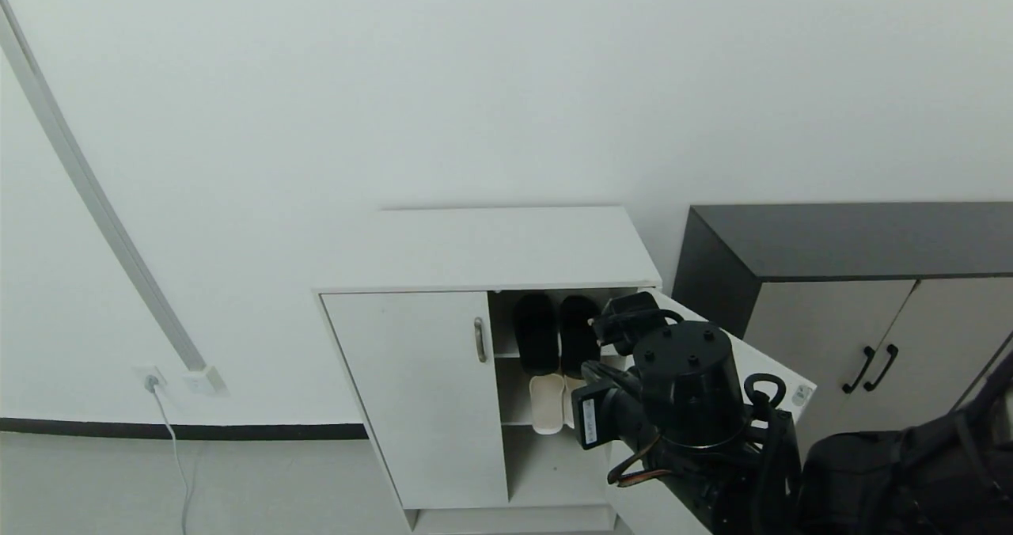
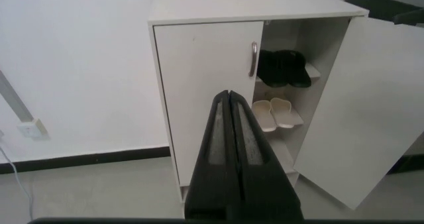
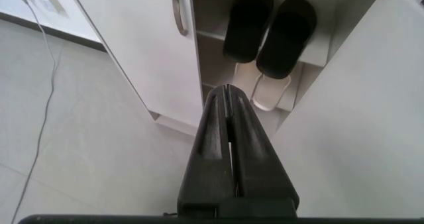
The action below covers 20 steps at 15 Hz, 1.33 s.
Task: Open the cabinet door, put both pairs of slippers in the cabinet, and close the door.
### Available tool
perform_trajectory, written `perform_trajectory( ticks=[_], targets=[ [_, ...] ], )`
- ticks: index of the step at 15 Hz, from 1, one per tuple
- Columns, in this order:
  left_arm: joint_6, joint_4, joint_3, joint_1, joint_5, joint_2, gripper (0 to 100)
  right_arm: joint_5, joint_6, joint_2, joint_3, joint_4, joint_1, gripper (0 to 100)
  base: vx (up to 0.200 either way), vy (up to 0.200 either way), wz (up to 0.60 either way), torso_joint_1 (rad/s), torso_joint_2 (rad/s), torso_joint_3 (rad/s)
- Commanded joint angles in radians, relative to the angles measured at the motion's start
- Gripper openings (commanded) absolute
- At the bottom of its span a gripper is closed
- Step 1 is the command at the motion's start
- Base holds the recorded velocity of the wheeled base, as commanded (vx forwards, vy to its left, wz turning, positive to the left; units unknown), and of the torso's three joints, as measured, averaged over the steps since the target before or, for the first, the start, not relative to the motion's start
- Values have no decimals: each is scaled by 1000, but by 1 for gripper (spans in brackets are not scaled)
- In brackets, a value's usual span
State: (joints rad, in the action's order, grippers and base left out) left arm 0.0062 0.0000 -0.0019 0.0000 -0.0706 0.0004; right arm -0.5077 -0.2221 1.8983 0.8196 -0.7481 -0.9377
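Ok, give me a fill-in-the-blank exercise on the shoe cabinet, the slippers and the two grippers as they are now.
1. In the cabinet, the black slippers lie on the shelf directly ____ the white slippers.
2. The cabinet's right door stands ____.
3. The left door, the one with the metal handle, is ____.
4. The left gripper and the right gripper hold nothing, and both are ____.

Missing words: above; open; closed; shut.

The right arm [image 1: 687, 377] partly hides the white slippers [image 1: 548, 403].
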Motion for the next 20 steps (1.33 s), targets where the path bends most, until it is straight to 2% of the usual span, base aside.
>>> perform_trajectory(
  ticks=[1,9,18,20],
  targets=[
    [0,0,0,0,0,1,0,0,0,-2,0,0,0,0,0,0,0,271,-618,-344],
    [6,0,0,0,-6,1,0,1,1,-10,-11,-17,33,0,0,0,0,186,-400,-218],
    [3,0,0,0,-1,1,0,0,35,-2,-28,-19,34,0,0,0,0,4,-7,-4],
    [3,0,0,0,-1,1,0,1,41,1,-31,-19,39,0,0,0,-600,0,2,7]
  ],
)
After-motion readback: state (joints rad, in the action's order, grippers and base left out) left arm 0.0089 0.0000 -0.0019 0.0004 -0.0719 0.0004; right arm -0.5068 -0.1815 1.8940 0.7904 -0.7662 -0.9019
